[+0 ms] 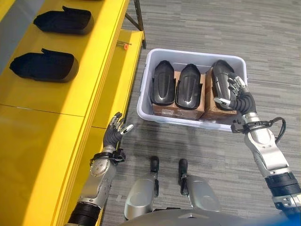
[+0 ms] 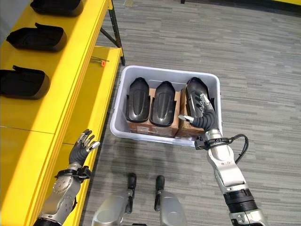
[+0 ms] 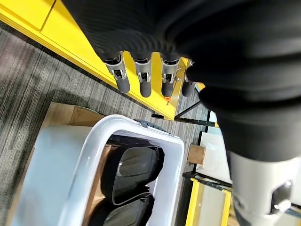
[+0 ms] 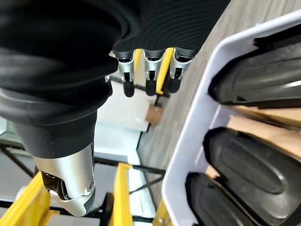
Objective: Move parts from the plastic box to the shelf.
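A pale plastic box [image 1: 188, 52] stands on the floor with three black moulded parts upright on cardboard: left [image 1: 162, 84], middle [image 1: 189, 87], right [image 1: 220, 77]. My right hand [image 1: 236, 97] hovers over the right part at the box's right wall, fingers [image 4: 149, 70] straight and holding nothing. My left hand [image 1: 113, 134] is open beside the yellow shelf's [image 1: 47, 122] lower edge, left of the box, with its fingers [image 3: 143, 77] extended. Two black parts [image 1: 44, 66] [image 1: 63, 21] lie on the shelf top, and a third [image 2: 56, 5] lies further back.
A lower yellow shelf board [image 1: 117, 80] runs between the top shelf and the box, with a small orange item [image 1: 125, 45] on it. A dark shelf leg [image 1: 139, 23] stands behind the box. Grey carpet [image 1: 211, 23] surrounds the box.
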Robot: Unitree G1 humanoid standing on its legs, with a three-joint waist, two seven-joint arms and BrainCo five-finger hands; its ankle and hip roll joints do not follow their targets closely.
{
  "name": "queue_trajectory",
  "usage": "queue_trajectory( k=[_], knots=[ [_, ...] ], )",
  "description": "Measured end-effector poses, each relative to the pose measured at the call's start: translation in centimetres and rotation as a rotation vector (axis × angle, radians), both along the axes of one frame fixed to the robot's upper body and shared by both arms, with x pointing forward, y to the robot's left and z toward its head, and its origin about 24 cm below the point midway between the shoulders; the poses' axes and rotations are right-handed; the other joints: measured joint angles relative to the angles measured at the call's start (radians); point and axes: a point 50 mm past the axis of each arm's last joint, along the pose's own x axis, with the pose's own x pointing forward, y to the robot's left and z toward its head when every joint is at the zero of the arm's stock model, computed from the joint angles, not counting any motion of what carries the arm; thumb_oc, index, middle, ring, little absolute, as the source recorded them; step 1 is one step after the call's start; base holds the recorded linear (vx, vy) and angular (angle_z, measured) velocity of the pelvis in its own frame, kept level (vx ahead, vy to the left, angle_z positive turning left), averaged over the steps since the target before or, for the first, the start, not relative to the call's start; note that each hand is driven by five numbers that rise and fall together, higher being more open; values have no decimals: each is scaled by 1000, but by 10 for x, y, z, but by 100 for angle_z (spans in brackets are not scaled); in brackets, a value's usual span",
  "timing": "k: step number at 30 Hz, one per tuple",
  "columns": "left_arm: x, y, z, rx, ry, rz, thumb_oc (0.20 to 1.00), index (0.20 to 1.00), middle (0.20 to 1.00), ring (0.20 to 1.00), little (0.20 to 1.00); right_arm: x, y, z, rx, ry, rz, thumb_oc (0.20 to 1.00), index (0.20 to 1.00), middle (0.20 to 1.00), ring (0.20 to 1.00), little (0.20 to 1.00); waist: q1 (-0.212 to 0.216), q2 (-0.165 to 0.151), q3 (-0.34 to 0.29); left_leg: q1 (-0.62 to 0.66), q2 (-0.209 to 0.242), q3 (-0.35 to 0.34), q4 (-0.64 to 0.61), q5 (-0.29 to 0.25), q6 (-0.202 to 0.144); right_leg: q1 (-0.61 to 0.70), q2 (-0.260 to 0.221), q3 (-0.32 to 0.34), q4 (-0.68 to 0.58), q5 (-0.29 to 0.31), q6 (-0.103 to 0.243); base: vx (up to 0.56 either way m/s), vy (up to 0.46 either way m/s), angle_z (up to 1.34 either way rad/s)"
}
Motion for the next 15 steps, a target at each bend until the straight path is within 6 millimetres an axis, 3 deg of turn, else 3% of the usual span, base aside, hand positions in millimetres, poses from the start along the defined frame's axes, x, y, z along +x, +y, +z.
queue_trajectory(
  k=[2, 3, 4, 7, 8, 10, 12, 13, 14, 15],
  knots=[
    [0, 5, 1, 20, 1, 5, 1000, 1000, 1000, 1000, 1000, 0, 2, 0, 1, -2, 11, 1000, 1000, 1000, 1000, 1000, 3, 4, 5, -9, 10, -4, 9, -3, 9, -15, -16, 12, 31, -24, -11, 19, -76, 5],
    [0, 6, 3, 22, -6, 20, 1000, 1000, 1000, 1000, 1000, -1, 3, 5, -2, -19, 17, 1000, 1000, 1000, 1000, 1000, 6, 21, 11, -18, 15, -3, 8, 7, 16, -16, -64, 1, 42, -36, -11, 24, -145, 0],
    [0, 10, 4, 26, -11, 36, 1000, 1000, 1000, 1000, 1000, -2, 5, 7, 2, -29, 26, 1000, 1000, 1000, 1000, 1000, 14, 23, 13, -29, 31, -2, 12, 15, 2, -3, -128, 2, 10, -41, -4, 26, -198, -11],
    [1, 17, 4, 50, -2, 54, 1000, 1000, 1000, 1000, 1000, 2, 7, 15, -2, -59, 35, 1000, 1000, 1000, 1000, 1000, 35, 19, 13, -65, 33, 1, 19, 4, -7, 75, -326, -30, -321, 61, 110, 59, -189, -30],
    [1, 18, 4, 54, 1, 65, 1000, 1000, 1000, 1000, 1000, 4, 8, 19, -2, -73, 39, 1000, 1000, 1000, 1000, 1000, 31, 21, 15, -77, 38, 6, 20, 8, -13, 76, -364, -31, -388, 98, 127, 86, -235, -27],
    [3, 22, 8, 45, -22, 95, 1000, 1000, 1000, 1000, 1000, 4, 9, 19, -4, -69, 41, 1000, 1000, 1000, 1000, 1000, 22, 10, 17, -81, 60, -13, 21, 22, -63, 91, -360, -31, -441, 160, 154, 65, -213, 23],
    [4, 26, 13, 72, -39, 92, 1000, 1000, 1000, 1000, 1000, -5, 10, 13, 7, -58, 46, 1000, 1000, 1000, 1000, 1000, 17, -75, 0, -79, 37, -37, -7, 33, -106, 132, -306, -34, -434, 164, 157, 98, -207, 71],
    [5, 23, 8, 53, -26, 100, 1000, 1000, 1000, 1000, 1000, -4, 10, 18, -3, -73, 52, 1000, 1000, 1000, 1000, 1000, 7, -66, 5, -95, 51, -55, 2, 35, -124, 132, -274, -28, -433, 179, 160, 120, -269, 18],
    [-4, 19, 1, 29, 2, 101, 1000, 1000, 1000, 1000, 1000, -1, 12, 23, -3, -89, 62, 1000, 1000, 1000, 1000, 1000, 10, -46, 4, -98, 108, -56, -20, 44, -144, 106, -221, -63, -428, 186, 131, 75, -225, -11],
    [-10, 16, -6, 7, 25, 109, 1000, 1000, 1000, 1000, 1000, -3, 10, 23, -8, -89, 59, 1000, 1000, 1000, 1000, 1000, 6, -32, 2, -98, 136, -63, -34, 47, -147, 103, -191, -72, -431, 183, 117, 57, -217, -35]
  ],
)
